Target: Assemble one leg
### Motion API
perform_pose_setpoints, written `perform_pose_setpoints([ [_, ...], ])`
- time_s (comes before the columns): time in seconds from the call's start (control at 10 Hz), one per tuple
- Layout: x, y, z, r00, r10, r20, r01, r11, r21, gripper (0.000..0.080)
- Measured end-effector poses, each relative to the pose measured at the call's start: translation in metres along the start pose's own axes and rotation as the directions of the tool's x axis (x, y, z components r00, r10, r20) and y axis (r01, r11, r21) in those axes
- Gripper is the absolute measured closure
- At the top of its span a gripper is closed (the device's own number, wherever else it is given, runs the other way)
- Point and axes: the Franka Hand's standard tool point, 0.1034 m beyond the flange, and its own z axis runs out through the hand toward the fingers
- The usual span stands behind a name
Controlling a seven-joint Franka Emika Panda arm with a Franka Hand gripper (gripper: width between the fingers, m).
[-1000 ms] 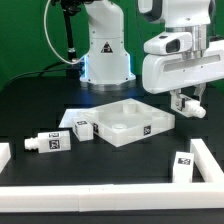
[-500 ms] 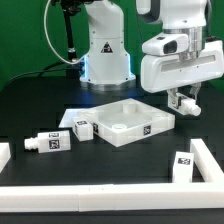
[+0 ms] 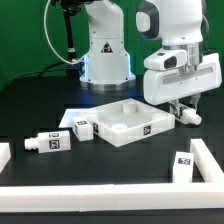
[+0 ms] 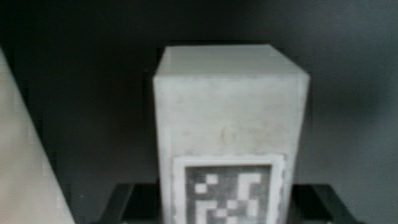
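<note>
My gripper (image 3: 184, 113) hangs just off the exterior view's right of the white square tabletop (image 3: 112, 134), a little above the table. It is shut on a white leg (image 3: 188, 117). In the wrist view this leg (image 4: 228, 100) fills the middle, its square tag facing the camera, with a dark finger on either side and my gripper (image 4: 228, 206) closed on it. A pale edge (image 4: 18, 170) beside the leg may be the tabletop; I cannot tell.
One loose leg (image 3: 47, 143) lies at the exterior view's left, another (image 3: 82, 128) lies against the tabletop's left corner, and a third (image 3: 183, 165) lies at the front right. White rails (image 3: 100, 199) border the front and sides. The robot base (image 3: 105, 50) stands behind.
The hand has tilted and shifted slightly down and toward the exterior view's left, still holding the leg. The other parts have not moved.
</note>
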Motion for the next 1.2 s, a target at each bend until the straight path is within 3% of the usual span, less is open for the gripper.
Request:
perform_pose_setpoints([
  [0.1, 0.002, 0.000, -0.001, 1.000, 0.000, -0.003, 0.000, 1.000, -0.001, 0.0515],
  [0.2, 0.002, 0.000, 0.000, 1.000, -0.001, -0.001, 0.001, 1.000, 0.000, 0.0462],
  [0.3, -0.001, 0.003, -0.002, 0.999, 0.002, 0.035, -0.002, 1.000, -0.001, 0.0327],
  [0.4, 0.007, 0.011, -0.022, 0.996, 0.022, 0.090, -0.022, 1.000, -0.010, 0.0327],
  [0.5, 0.023, 0.017, -0.046, 0.995, 0.055, 0.085, -0.053, 0.998, -0.019, 0.0191],
  [0.6, 0.037, 0.024, -0.064, 0.992, 0.075, 0.104, -0.073, 0.997, -0.023, 0.0162],
  [0.7, 0.064, 0.039, -0.080, 0.985, 0.117, 0.123, -0.115, 0.993, -0.024, 0.0162],
  [0.9, 0.096, 0.060, -0.081, 0.977, 0.186, 0.105, -0.184, 0.983, -0.022, 0.0152],
  [1.2, 0.093, 0.059, -0.079, 0.977, 0.185, 0.109, -0.183, 0.983, -0.022, 0.0151],
])
